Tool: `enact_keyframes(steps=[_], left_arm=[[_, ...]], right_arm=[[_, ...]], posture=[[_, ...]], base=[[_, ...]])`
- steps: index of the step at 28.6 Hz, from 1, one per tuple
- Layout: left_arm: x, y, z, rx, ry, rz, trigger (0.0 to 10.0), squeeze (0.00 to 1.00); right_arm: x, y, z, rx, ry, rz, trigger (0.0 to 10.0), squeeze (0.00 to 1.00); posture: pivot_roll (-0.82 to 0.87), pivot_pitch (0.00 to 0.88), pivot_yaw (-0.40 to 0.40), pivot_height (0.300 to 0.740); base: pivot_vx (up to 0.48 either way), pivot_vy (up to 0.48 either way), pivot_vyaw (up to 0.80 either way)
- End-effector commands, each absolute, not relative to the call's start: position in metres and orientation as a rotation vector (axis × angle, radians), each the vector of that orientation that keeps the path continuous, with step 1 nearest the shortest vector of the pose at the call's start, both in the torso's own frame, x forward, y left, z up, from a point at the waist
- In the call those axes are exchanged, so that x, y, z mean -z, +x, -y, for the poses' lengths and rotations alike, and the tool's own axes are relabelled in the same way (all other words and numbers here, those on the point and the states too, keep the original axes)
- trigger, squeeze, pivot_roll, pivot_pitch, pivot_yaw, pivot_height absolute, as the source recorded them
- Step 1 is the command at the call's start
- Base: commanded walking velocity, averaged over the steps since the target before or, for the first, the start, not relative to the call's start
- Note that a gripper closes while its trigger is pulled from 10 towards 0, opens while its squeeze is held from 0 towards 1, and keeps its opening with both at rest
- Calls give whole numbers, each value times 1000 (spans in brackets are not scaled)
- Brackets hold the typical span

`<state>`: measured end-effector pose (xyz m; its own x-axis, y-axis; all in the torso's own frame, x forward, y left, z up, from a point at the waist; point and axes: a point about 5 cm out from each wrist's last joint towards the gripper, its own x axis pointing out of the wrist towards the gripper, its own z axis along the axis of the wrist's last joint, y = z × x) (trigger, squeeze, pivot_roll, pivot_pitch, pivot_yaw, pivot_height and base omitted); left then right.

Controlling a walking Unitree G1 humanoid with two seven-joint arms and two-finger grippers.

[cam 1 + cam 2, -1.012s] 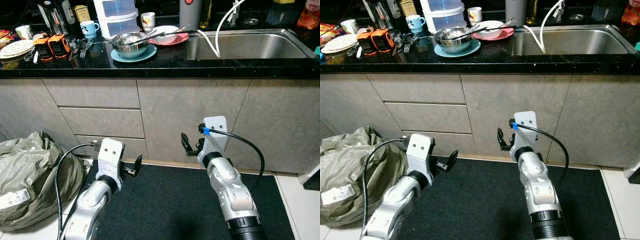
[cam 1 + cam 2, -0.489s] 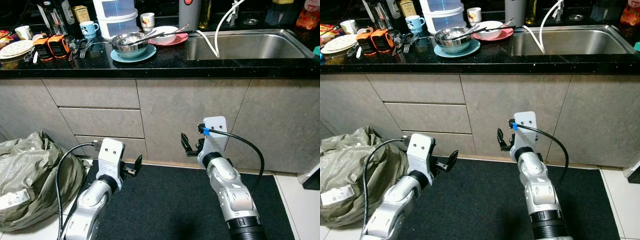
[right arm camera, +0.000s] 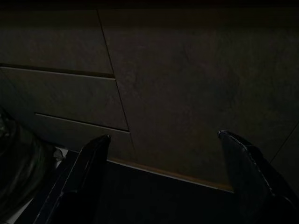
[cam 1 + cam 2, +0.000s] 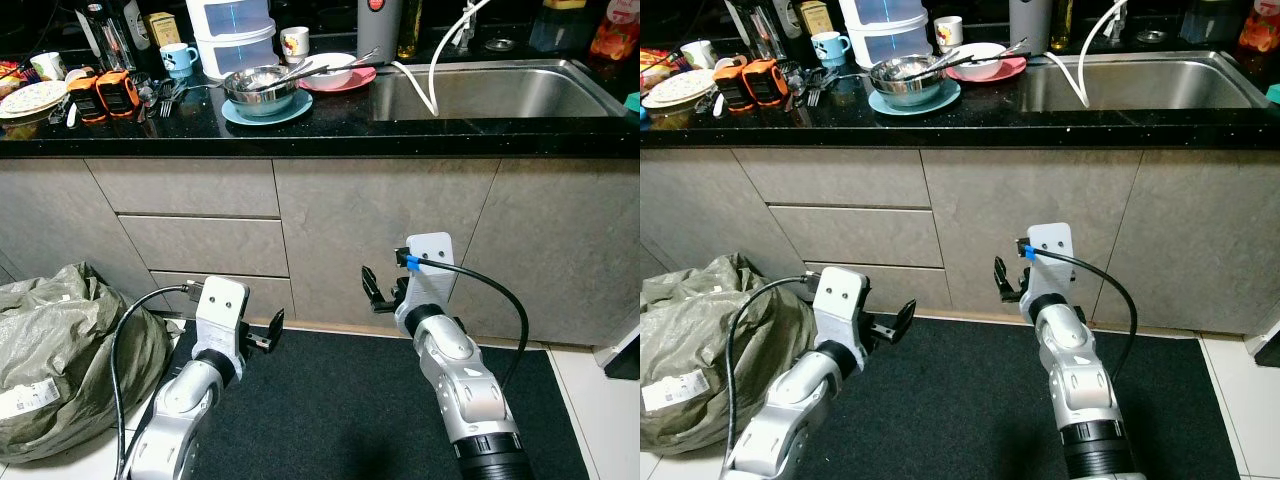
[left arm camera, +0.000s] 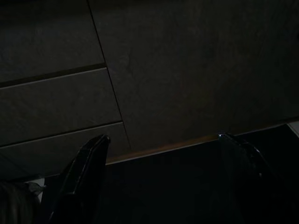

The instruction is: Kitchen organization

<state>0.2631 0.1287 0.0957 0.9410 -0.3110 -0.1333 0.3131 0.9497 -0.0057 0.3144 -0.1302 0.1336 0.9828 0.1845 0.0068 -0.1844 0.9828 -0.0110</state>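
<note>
Presently both arms hang low before the grey cabinets (image 4: 370,215). Left gripper (image 5: 161,149) and right gripper (image 3: 163,149) are spread wide, grasping nothing, though both wrist views are dim. Steel bowl (image 4: 260,88) sits on the black counter (image 4: 330,125), beside the sink (image 4: 490,90).

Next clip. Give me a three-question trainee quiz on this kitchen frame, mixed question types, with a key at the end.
1. True or false: the steel mixing bowl sits on a teal plate.
2. Multiple choice: the grey-green plastic sack lies (a) in the stainless sink, (b) on the floor beside the drawers on the robot's left, (c) on the black counter.
3. Fill in: both the left gripper and the right gripper hang low before the grey cabinet fronts, fingers ____.

Key: 1 true. 2 b. 3 open; the wrist views show each pair of black fingers spread apart with nothing between them.
</note>
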Motion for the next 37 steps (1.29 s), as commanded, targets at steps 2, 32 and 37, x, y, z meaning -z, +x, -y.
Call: enact_keyframes(steps=[2,32,37], left_arm=[[-93,262,-133,298,7,-141,10000,0],[-94,265,-142,272,-79,-155,10000,0],[-96,261,-147,251,-86,-153,10000,0]], right_arm=[[-132,314,127,-198,8,-6,10000,0],[-142,313,122,-300,107,49,10000,0],[-145,313,124,-315,174,69,10000,0]], posture=[[-11,1,76,740],[9,0,73,740],[19,0,69,740]], base=[[0,0,0],[180,0,21],[313,0,599]])
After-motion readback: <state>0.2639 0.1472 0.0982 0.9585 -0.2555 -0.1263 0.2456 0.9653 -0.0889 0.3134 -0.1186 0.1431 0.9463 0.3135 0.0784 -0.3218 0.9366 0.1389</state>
